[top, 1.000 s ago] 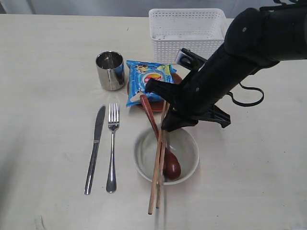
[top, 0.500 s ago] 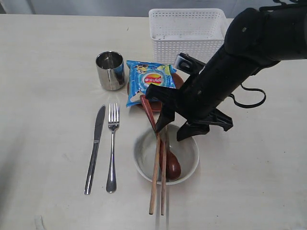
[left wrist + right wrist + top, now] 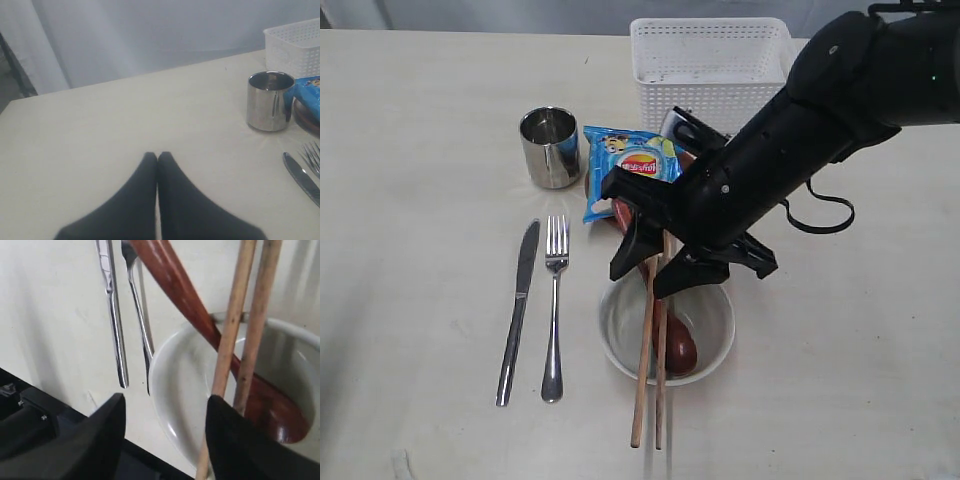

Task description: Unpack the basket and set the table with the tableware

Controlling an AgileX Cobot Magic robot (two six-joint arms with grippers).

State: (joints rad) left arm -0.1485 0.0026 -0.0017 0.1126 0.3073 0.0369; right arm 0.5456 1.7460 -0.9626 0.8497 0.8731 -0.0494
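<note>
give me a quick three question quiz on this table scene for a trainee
1. True or false: the right gripper is shut on the chopsticks.
2. Which rests in the white bowl? A) steel cup B) wooden spoon C) chips bag
3. In the exterior view, what lies just left of the fork?
Key: 1 false, its jaws stand open; 2 B; 3 the knife.

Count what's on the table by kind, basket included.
Chopsticks: 2
Fork: 1
Knife: 1
Spoon: 1
Cup: 1
Bowl: 1
Plate: 1
Chips bag: 1
Basket: 1
Total: 10
</note>
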